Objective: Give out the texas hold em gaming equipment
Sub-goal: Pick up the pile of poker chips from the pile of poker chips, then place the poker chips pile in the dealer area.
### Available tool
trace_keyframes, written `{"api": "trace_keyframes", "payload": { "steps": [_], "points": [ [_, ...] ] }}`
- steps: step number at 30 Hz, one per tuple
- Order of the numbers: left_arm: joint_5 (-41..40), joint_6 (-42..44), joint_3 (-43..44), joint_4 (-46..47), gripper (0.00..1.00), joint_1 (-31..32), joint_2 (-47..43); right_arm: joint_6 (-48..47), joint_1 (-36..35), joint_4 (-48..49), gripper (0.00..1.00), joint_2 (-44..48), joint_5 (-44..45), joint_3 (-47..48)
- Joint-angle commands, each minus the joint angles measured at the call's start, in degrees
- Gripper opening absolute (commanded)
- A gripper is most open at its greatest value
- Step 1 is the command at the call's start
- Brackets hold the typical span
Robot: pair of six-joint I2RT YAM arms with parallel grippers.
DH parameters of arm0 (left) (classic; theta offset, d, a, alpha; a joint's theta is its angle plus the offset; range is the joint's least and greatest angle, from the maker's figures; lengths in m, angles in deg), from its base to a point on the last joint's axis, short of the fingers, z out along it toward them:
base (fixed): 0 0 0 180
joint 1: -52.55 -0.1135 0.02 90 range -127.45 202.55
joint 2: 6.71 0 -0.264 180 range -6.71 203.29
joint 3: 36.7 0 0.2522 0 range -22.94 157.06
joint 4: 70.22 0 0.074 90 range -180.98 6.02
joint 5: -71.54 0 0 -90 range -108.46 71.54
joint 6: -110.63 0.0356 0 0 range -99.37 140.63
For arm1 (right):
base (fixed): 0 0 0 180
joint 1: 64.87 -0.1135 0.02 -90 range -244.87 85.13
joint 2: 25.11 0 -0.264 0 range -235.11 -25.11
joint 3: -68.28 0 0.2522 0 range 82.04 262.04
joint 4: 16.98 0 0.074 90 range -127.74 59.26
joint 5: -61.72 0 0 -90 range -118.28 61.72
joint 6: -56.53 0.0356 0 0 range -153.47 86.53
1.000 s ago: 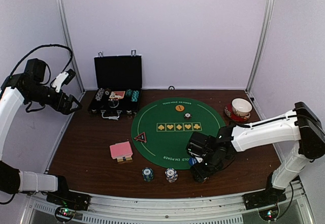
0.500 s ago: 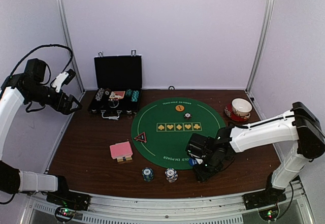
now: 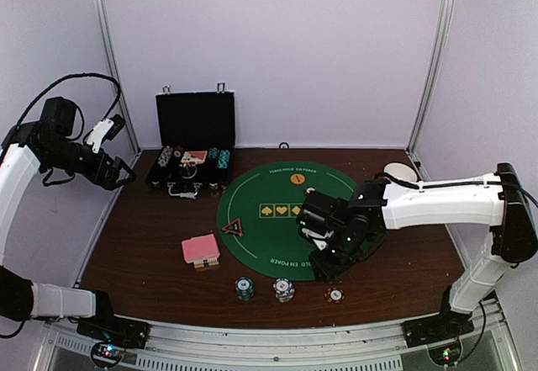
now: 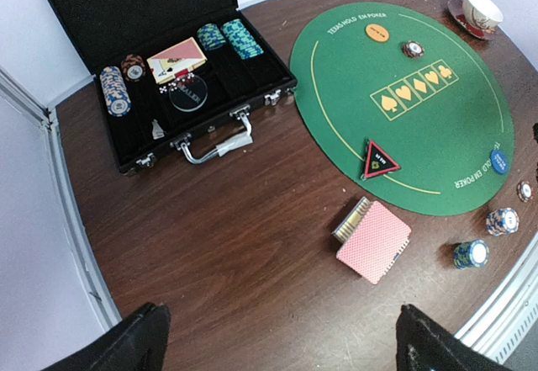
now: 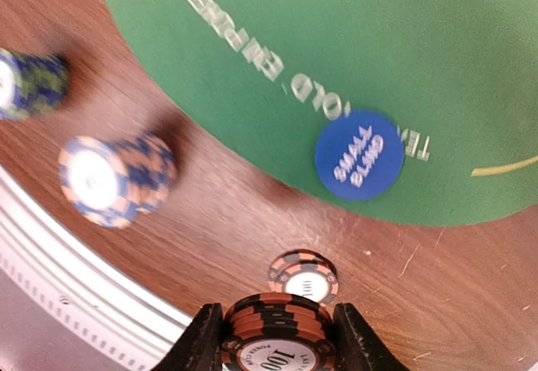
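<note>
- Red-and-black chip stack (image 5: 279,347): one, clamped between the fingers of the right hand (image 5: 278,325) and lifted off the worktop (image 5: 471,304). I cannot tell how many chips are in it.
- One single chip (image 5: 303,276) lies flat on the wood just beyond those fingertips, apart from the held stack.
- Two stacks stand off to one side of that hand near the worktop's front edge. One is the blue-white stack (image 5: 113,177) and one is the teal stack (image 5: 29,81), which is blurred.
- One blue disc (image 5: 359,155) sits farther ahead of the fingertips, on the rim of the green mat (image 5: 378,34).
- Beyond the right hand, the mat also carries one orange disc (image 4: 377,32), one lone chip (image 4: 411,49) and one red-edged triangle (image 4: 380,159).
- One pink-backed deck (image 4: 374,241) lies off the mat, well apart from both hands.
- The left hand (image 4: 282,346) is spread wide, holds nothing and is raised high. Below and ahead of it is the open black case (image 4: 168,85), which holds four groups of chips and some cards.
- One red-and-white bowl (image 4: 482,9) is partly hidden behind the right arm in the top view.
</note>
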Motion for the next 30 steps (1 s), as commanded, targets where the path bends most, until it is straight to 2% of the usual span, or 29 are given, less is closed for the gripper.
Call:
{"api": "trace_keyframes", "payload": {
  "steps": [1,8,13,20,24,27,30],
  "points": [
    [0.97,0.93,0.66,0.64,0.98,-0.29,-0.69,-3.15,-0.36,-3.45,0.36,-4.93,3.73,10.69],
    [1.56,1.03,-0.7,0.62,0.97,-0.33,-1.57,-6.23,0.97,-3.32,0.36,-23.39,3.68,33.99],
    [1.78,1.45,-0.95,0.67,0.98,-0.33,-2.15,-7.46,2.29,-3.34,0.36,-35.2,1.85,46.92],
    [2.62,1.55,-0.85,0.61,0.98,-0.29,-2.06,-7.22,3.59,-3.82,0.36,-47.42,0.21,59.54],
    [2.46,1.83,-1.01,0.6,0.97,-0.29,-2.06,-6.59,4.12,-3.47,0.37,-50.96,-0.04,62.5],
    [2.47,2.02,-1.19,0.68,0.98,-0.33,-2.11,-6.71,4.26,-3.47,0.44,-52.29,0.4,62.93],
    [2.66,2.04,-1.5,0.63,0.98,-0.33,-2.1,-7.07,4.36,-3.76,0.59,-52.81,0.93,62.93]
  ]
}}
